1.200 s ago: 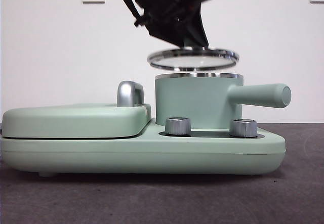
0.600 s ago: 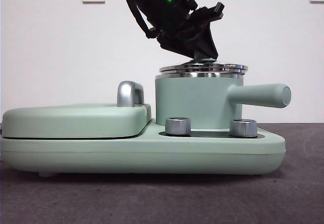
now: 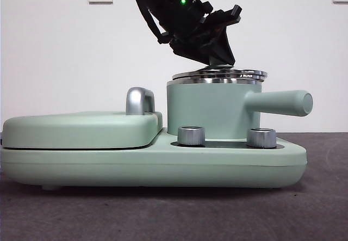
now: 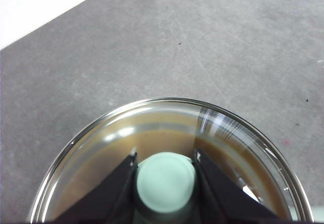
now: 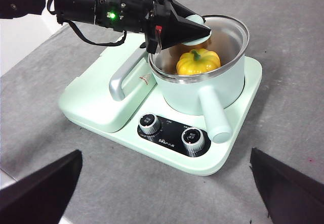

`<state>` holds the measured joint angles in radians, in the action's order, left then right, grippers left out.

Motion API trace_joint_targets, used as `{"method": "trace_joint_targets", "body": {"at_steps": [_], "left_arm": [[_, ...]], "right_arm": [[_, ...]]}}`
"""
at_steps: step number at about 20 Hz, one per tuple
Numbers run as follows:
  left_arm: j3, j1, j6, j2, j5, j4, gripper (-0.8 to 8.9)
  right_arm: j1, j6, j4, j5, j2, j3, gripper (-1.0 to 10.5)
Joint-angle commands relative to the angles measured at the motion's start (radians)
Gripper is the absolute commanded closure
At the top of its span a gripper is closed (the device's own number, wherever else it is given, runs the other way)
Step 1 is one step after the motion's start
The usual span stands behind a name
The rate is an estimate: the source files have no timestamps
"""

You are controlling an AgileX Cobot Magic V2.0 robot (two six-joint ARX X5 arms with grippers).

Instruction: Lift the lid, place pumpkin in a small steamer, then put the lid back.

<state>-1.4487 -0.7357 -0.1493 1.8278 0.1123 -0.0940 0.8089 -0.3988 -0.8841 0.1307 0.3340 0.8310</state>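
The pumpkin (image 5: pixel 198 61) sits inside the small steamer (image 3: pixel 212 110), which stands on the cooker base (image 3: pixel 152 167) at its right end, behind two dials (image 3: pixel 191 135); the lid (image 3: pixel 219 75) rests on the steamer's rim, beside the flat cover (image 3: pixel 81 129) to its left

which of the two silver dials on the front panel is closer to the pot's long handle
The dial next to the small steamer's handle tip, the right-hand knob in the front view. The other dial sits toward the flat cover's chrome handle.
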Motion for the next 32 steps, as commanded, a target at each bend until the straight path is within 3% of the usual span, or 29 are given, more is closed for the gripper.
{"method": "trace_joint_targets", "body": {"at_steps": [1,8,17,26,28,31,32], "left_arm": [[-0.018,0.011,0.060,0.035,0.001,-0.014,7.98],[-0.018,0.027,0.055,0.035,0.002,-0.058,7.98],[-0.018,0.027,-0.078,0.035,0.047,-0.056,7.98],[-0.018,0.027,-0.066,0.035,0.047,-0.071,7.83],[-0.018,0.027,-0.066,0.035,0.047,-0.057,6.74],[-0.022,0.027,-0.036,0.032,0.045,-0.020,3.71],[-0.030,0.027,-0.020,0.025,0.045,-0.027,3.12]], "right_arm": [[0.009,-0.016,0.008,0.002,0.002,0.006,4.2],[0.009,-0.021,0.008,0.002,0.002,0.006,4.2],[0.009,-0.035,0.008,0.002,0.002,0.006,4.2],[0.009,-0.037,0.008,0.002,0.002,0.006,4.2],[0.009,-0.037,0.008,0.002,0.002,0.006,4.2],[0.009,-0.037,0.008,0.002,0.002,0.006,4.2],[0.009,-0.037,0.008,0.002,0.002,0.006,4.2]]}}
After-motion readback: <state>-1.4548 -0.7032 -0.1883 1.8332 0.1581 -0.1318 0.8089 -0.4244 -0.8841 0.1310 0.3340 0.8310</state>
